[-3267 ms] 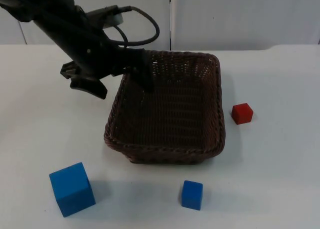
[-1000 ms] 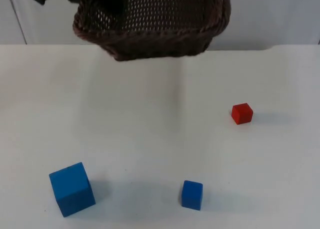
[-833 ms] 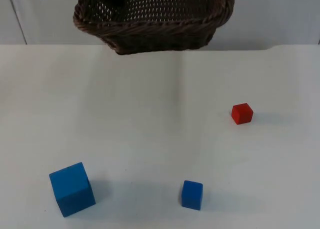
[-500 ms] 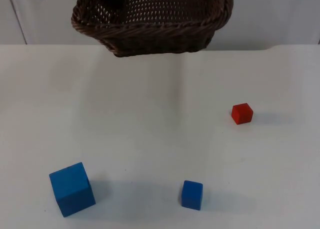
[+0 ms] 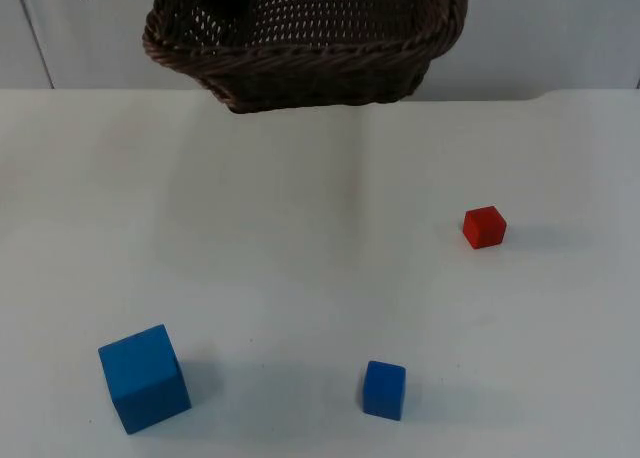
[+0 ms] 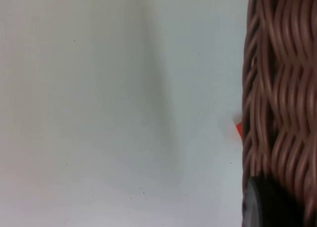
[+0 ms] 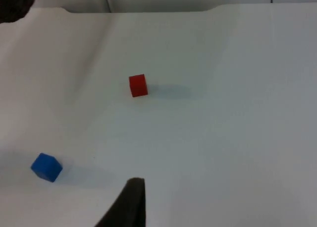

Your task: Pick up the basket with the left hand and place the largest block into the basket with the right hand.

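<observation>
The basket (image 5: 300, 48) is held raised by the left gripper (image 6: 267, 204), its fingers clamped on the rim. The large blue block (image 5: 144, 378) is left on the table (image 5: 300, 258). Whether the right gripper (image 7: 130, 207) is spread or closed cannot be told.

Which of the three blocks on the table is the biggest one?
The big blue block, clearly larger than the small blue block and the red block.

White table (image 5: 320, 278) (three blocks (image 5: 144, 377)).

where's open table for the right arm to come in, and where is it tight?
Broad bare table between the lifted basket, the red block and the two blue blocks. More beyond the red block toward the right edge. Tightest along the front: large blue block and small blue block.
</observation>
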{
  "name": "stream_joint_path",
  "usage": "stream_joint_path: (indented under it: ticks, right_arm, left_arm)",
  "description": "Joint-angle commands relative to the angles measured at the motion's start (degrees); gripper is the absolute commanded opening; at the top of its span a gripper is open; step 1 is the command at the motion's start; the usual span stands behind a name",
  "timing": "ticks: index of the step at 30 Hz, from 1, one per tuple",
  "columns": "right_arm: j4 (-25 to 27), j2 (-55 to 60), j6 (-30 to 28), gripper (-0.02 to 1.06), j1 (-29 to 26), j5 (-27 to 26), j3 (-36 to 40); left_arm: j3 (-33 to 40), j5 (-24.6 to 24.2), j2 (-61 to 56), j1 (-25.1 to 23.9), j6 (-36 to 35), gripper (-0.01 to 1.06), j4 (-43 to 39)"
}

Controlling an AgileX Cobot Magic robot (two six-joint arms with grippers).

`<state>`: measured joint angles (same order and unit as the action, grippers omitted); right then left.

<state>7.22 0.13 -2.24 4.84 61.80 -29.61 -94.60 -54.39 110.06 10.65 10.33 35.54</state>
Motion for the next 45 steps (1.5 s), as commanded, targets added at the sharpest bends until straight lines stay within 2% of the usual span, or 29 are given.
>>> stream_joint_path:
  ticks: [1,5,11,15,18,24,32,40,45]
  right_arm:
    - [2.8,1.1,-3.9,1.05,-0.3,-0.6,0.1]
    - [5.2,5.6,-7.0,1.05,-0.3,-0.3,0.1]
    - [6.5,13.7,-7.9,1.05,-0.3,-0.6,-0.3]
    - [10.2,17.5,-12.0,1.05,-0.3,-2.8,-0.9]
    - [15.3,20.8,-17.0,1.05,-0.3,-4.9,-1.3]
    - [22.2,27.0,-24.8,1.05,-0.3,-5.1,-1.3]
    - [23.2,32.8,-27.1,1.05,-0.3,-6.8,-1.3]
    - [30.9,38.5,-34.0,1.05,-0.3,-7.9,-1.3]
    - [32.1,40.3,-36.0,1.05,-0.2,-8.5,-1.3]
  left_arm:
    - [-0.5,0.7,-0.9,-0.1,-0.4,0.00,1.1]
    - [-0.5,0.7,-0.9,-0.1,-0.4,0.00,1.1]
    - [-0.5,0.7,-0.9,-0.1,-0.4,0.00,1.1]
    - [-0.5,0.7,-0.9,-0.1,-0.4,0.00,1.1]
    - [-0.5,0.4,-0.9,-0.1,-0.4,0.00,1.1]
    - [-0.5,-0.1,-0.9,-0.1,-0.4,0.00,1.1]
    - [-0.5,-0.1,-0.9,-0.1,-0.4,0.00,1.1]
    - [-0.5,-0.2,-0.9,-0.1,-0.4,0.00,1.1]
    - [-0.5,-0.1,-0.9,-0.1,-0.4,0.00,1.5]
